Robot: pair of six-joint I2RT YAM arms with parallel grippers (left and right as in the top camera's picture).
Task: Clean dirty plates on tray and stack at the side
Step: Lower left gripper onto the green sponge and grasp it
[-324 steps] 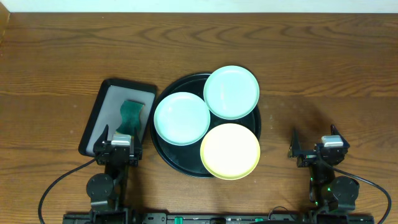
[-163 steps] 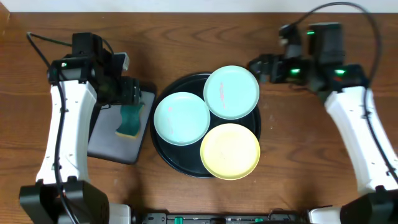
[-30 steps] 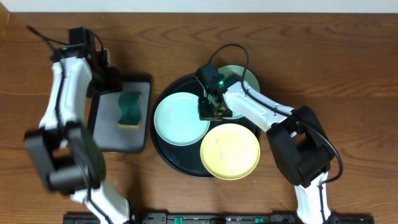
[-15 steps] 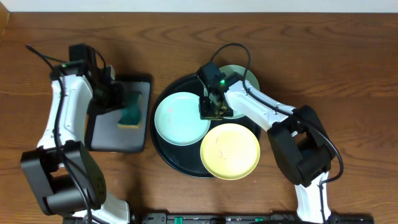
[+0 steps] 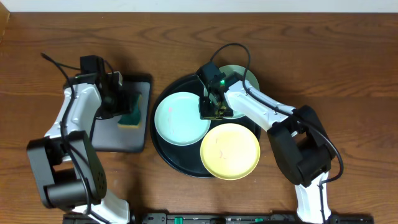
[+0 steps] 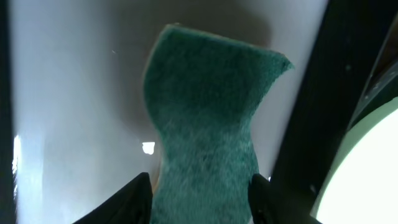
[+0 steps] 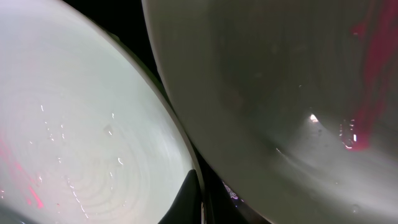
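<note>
1. on the wooden tabletop, a round black tray bearing all three plates: left mint plate, back mint plate, yellow plate at the front, none stacked at the side.
2. pink smears on both mint plates in the right wrist view.
3. right hand down at the near rim of the back mint plate, just beside the left mint plate; only dark fingertips at the bottom edge of its own view, closed.
4. left hand over a grey rectangular tray beside the black tray, fingers flanking the near end of a green sponge, still above it, not yet touching.
</note>
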